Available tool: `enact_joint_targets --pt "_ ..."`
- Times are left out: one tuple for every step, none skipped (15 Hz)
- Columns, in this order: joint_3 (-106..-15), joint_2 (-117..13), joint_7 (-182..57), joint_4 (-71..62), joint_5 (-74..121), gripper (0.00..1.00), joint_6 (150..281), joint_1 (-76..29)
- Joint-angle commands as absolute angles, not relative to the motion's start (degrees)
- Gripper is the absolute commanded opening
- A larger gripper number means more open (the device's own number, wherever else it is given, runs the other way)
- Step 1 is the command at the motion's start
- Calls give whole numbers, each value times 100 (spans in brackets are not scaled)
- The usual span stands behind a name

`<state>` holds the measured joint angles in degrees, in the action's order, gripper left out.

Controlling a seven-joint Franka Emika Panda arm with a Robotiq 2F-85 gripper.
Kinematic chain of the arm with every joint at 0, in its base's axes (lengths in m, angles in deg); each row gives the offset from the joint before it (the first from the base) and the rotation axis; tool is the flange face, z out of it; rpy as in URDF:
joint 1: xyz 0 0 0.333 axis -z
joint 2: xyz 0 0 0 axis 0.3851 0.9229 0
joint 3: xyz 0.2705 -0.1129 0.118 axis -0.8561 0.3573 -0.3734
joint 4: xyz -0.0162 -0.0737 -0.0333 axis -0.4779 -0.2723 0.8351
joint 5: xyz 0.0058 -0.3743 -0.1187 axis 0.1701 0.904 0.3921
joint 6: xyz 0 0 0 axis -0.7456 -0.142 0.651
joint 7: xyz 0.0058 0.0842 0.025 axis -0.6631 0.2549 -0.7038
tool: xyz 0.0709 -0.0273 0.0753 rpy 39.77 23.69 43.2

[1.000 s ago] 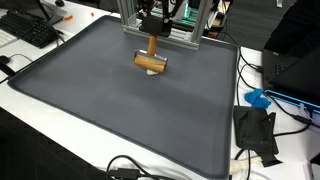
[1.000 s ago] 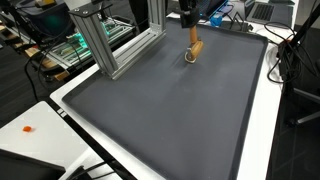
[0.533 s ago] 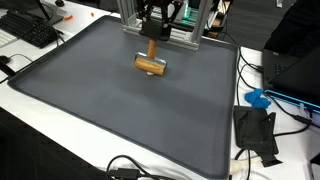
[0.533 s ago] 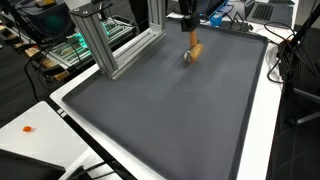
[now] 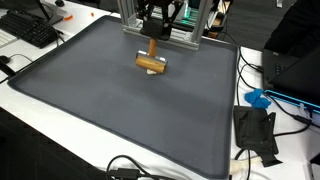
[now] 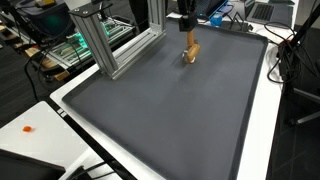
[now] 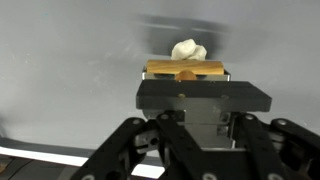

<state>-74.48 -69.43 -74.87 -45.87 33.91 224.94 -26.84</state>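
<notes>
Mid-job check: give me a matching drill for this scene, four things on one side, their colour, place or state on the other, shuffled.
Things:
1. wooden tool
2. keyboard
3. mat
4. small blob

Descriptions:
a. dark grey, covers most of the tabletop
b. orange, lying off the mat
c. black, beyond a corner of the mat
d. gripped by the hand, near the mat's far edge

Pairs: 1-d, 2-c, 3-a, 4-b.
</notes>
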Motion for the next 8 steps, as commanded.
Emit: enact_joint_targets --pt "-7343 -7036 -7417 -4713 3178 22 22250 -2793" --pt "-7333 -7057 -7400 -4749 3124 22 22238 -2795" --pt "-7324 -7071 -7402 -4781 3087 22 22239 -2791" --pt "-7314 -7083 -7406 -4817 3049 22 22248 -2786" --pt "-7302 -7094 -7396 -4852 3000 22 22256 -2782" --pt "-7290 -7105 -7402 -4882 2955 22 22261 -2779" --pt "-7279 -7127 -7405 -4923 2904 22 22273 -2776" --pt "-7270 -7150 -7402 -4954 2861 22 22273 -2774"
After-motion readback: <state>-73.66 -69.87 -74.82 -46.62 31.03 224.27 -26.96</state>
